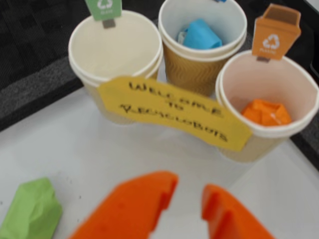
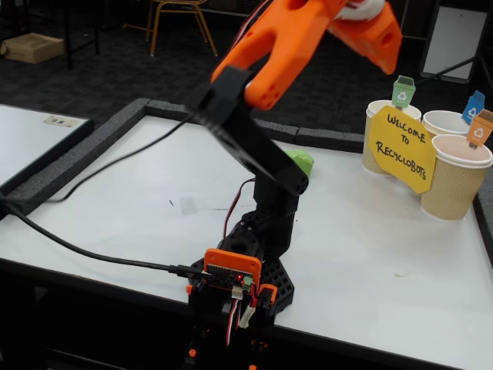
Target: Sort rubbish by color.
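Observation:
The wrist view shows my gripper (image 1: 189, 186) open at the bottom edge, its orange fingers apart with nothing between them. A green crumpled lump (image 1: 31, 211) lies on the white table to the left of the fingers; in the fixed view this green lump (image 2: 300, 162) peeks out behind the raised arm. The light blue lump (image 1: 201, 35) rests inside the brown middle cup (image 1: 194, 74). Inside the right cup (image 1: 299, 127) sits the orange lump (image 1: 266, 112). The left cup (image 1: 82, 67), under a green tag, holds nothing.
A yellow paper sign (image 1: 174, 112) hangs across the fronts of the three cups. Coloured recycling tags stand at the cups' far rims. Dark foam edging (image 2: 92, 150) borders the white table (image 2: 370, 247). The arm's base (image 2: 239, 281) is at the near edge with cables running left.

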